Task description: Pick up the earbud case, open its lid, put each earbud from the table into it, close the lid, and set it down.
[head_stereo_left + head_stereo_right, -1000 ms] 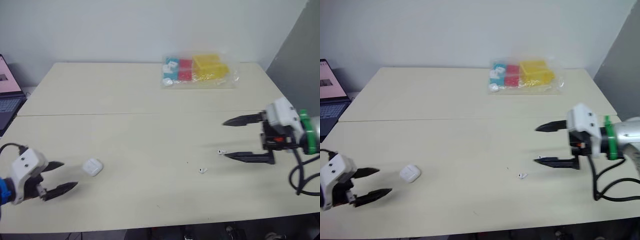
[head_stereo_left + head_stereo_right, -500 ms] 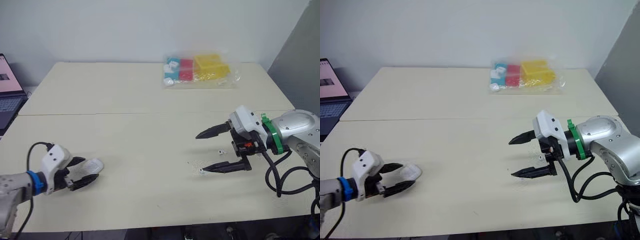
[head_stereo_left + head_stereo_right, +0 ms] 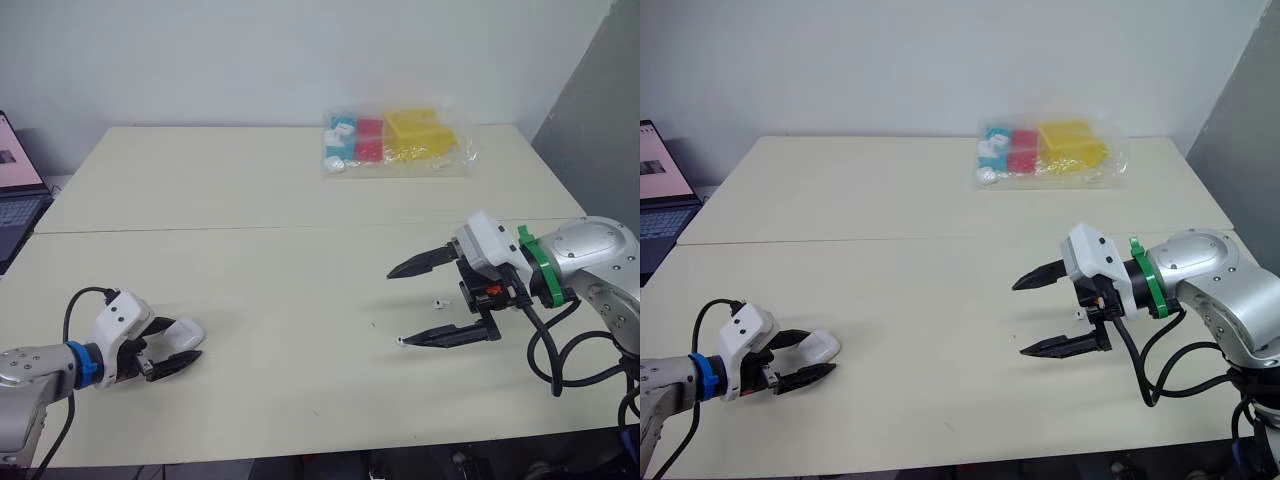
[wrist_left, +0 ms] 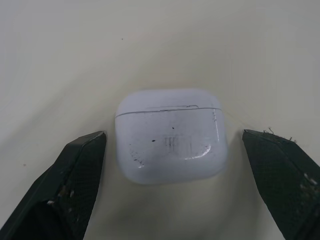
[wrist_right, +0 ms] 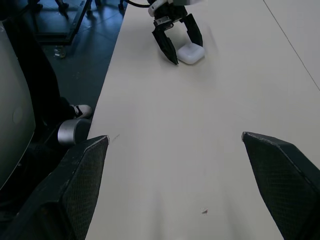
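Across the left eye view, we are looking at a task that is barely starting. On the bench the earbud case is lying at about 8 o'clock. The left claw is spread open around it and is gripping nothing. Both earbuds are resting at about 4 o'clock. The nearer earbud is sitting just beside the lower fingertip of the right claw, and the farther earbud is lying between its fingers. That claw is gaping wide and empty. A bag of coloured boxes is lying at 1 o'clock, well apart.

Over in the right eye view we are getting the same layout, with the case lying on the bench and flanked by the left claw.

Along the left wrist view, the case is lying closed with its seam unbroken. The fingers are standing off on either side without touching it.

From the right wrist view, we are seeing the case far across the bench, sitting inside the left claw's spread.

We are judging every step as still ahead: gripping, lifting, opening, loading both earbuds, closing and setting down.

Against the picture from a second ago, the left claw, then short of the case at its 8 o'clock, is now straddling it. The right claw is reaching further in toward the earbuds. Case and earbuds are lying where they were.
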### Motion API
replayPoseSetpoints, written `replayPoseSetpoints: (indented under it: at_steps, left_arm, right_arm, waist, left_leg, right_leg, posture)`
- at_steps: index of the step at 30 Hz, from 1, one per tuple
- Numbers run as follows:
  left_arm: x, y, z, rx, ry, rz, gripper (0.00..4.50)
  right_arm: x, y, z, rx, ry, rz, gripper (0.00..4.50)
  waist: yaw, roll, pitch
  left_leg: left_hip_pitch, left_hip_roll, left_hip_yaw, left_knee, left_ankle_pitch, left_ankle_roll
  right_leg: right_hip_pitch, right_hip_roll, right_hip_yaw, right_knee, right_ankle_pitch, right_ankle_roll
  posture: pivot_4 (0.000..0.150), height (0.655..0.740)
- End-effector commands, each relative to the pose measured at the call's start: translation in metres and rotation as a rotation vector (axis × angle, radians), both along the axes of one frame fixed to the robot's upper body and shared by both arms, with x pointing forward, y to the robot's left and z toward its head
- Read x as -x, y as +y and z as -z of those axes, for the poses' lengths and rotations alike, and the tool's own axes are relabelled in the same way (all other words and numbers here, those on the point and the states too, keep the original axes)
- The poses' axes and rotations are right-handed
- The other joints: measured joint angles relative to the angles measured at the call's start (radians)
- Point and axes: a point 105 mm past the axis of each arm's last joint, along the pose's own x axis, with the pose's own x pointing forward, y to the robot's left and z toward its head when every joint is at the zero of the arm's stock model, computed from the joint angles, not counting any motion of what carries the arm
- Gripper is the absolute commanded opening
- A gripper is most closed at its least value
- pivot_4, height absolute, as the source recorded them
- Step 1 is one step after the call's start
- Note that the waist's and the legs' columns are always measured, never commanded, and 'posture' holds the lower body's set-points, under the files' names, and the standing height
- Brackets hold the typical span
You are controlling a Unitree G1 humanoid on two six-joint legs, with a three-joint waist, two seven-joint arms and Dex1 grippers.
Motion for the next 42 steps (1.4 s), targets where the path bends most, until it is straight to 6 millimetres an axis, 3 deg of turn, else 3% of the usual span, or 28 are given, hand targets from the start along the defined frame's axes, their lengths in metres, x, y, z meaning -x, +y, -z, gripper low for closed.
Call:
replayPoseSetpoints:
  at_steps: [1, 6, 13, 18, 22, 25, 27, 30, 34, 38, 42]
  left_arm:
    - [0.001, 0.0, 0.006, 0.004, 0.041, 0.029, 4.5]
    - [0.001, -0.001, 0.008, -0.003, 0.071, 0.073, 4.5]
    - [0.004, -0.006, 0.014, -0.015, 0.124, 0.167, 2.89]
    - [0.006, -0.014, 0.013, 0.003, 0.129, 0.225, 2.81]
    - [0.001, -0.057, -0.005, 0.064, 0.022, 0.388, 2.81]
    - [-0.009, -0.103, -0.019, 0.121, -0.11, 0.5, 2.81]
    - [-0.015, -0.127, -0.027, 0.137, -0.194, 0.559, 2.81]
    - [-0.022, -0.145, -0.038, 0.159, -0.292, 0.578, 2.81]
    - [-0.03, -0.194, -0.054, 0.137, -0.527, 0.737, 2.81]
    - [-0.034, -0.215, -0.057, 0.103, -0.664, 0.818, 2.81]
    - [-0.037, -0.221, -0.06, 0.1, -0.728, 0.833, 2.81]
  right_arm:
    - [0.0, 0.004, -0.007, -0.006, -0.046, -0.022, 4.46]
    - [-0.001, 0.004, -0.007, -0.003, -0.045, -0.025, 4.46]
    - [-0.001, 0.002, -0.006, 0.003, -0.04, -0.025, 4.5]
    - [0.001, -0.001, -0.006, 0.006, -0.034, -0.017, 4.5]
    - [-0.001, -0.011, -0.009, -0.033, -0.012, 0.058, 4.5]
    - [-0.001, -0.021, -0.002, -0.033, 0.025, 0.144, 4.5]
    - [0.001, -0.02, -0.002, -0.068, 0.05, 0.195, 4.5]
    - [0.004, -0.015, -0.001, -0.094, 0.08, 0.231, 4.5]
    - [0.001, -0.003, 0.015, -0.13, 0.231, 0.389, 4.5]
    - [-0.014, 0.004, 0.031, -0.156, 0.358, 0.555, 4.5]
    - [-0.024, 0.012, 0.035, -0.187, 0.437, 0.63, 4.5]
  waist:
    - [0.0, 0.0, 0.0]
    - [0.003, 0.0, 0.0]
    - [0.002, 0.001, 0.0]
    - [0.003, 0.001, -0.001]
    - [0.006, 0.001, 0.0]
    - [0.017, 0.001, -0.001]
    - [0.023, 0.0, 0.0]
    - [0.022, 0.0, -0.001]
    - [0.02, 0.0, -0.001]
    - [0.016, 0.0, -0.001]
    - [0.005, 0.0, -0.001]
  left_leg:
    - [0.0, 0.0, 0.0, 0.0, 0.0, 0.0]
    - [0.0, 0.0, 0.0, 0.0, 0.0, 0.0]
    - [0.0, 0.0, 0.001, 0.0, 0.0, 0.0]
    - [0.0, 0.0, 0.001, -0.001, 0.0, 0.0]
    - [-0.001, 0.0, 0.001, 0.0, 0.0, 0.0]
    - [-0.003, -0.001, 0.001, 0.0, 0.0, 0.0]
    - [-0.004, -0.001, 0.001, 0.001, 0.0, 0.0]
    - [-0.004, -0.002, 0.001, 0.001, 0.0, 0.0]
    - [-0.002, -0.001, 0.0, 0.0, 0.0, 0.0]
    - [-0.004, -0.002, 0.001, 0.001, 0.0, 0.0]
    - [-0.004, -0.002, 0.0, 0.0, 0.0, 0.0]
  right_leg:
    - [0.0, 0.0, -0.001, 0.0, 0.0, 0.0]
    - [0.001, 0.0, 0.0, 0.0, 0.0, 0.0]
    - [0.0, -0.001, 0.001, -0.001, 0.0, 0.0]
    - [0.0, -0.002, 0.001, -0.001, 0.0, 0.0]
    - [0.0, -0.002, 0.001, -0.001, 0.0, 0.0]
    - [0.0, -0.003, 0.0, -0.003, 0.0, 0.002]
    - [0.0, -0.002, 0.0, -0.003, 0.001, 0.002]
    - [0.0, 0.0, 0.0, -0.002, 0.001, 0.002]
    - [0.001, 0.003, 0.0, -0.001, 0.001, 0.002]
    - [0.002, 0.004, 0.003, -0.001, 0.001, 0.002]
    - [0.001, 0.004, 0.003, -0.001, 0.001, 0.002]
  posture:
    - [0.15, 0.74]
    - [0.15, 0.74]
    - [0.15, 0.74]
    - [0.15, 0.74]
    - [0.15, 0.74]
    - [0.15, 0.74]
    - [0.15, 0.74]
    - [0.15, 0.74]
    - [0.15, 0.74]
    - [0.15, 0.74]
    - [0.15, 0.74]
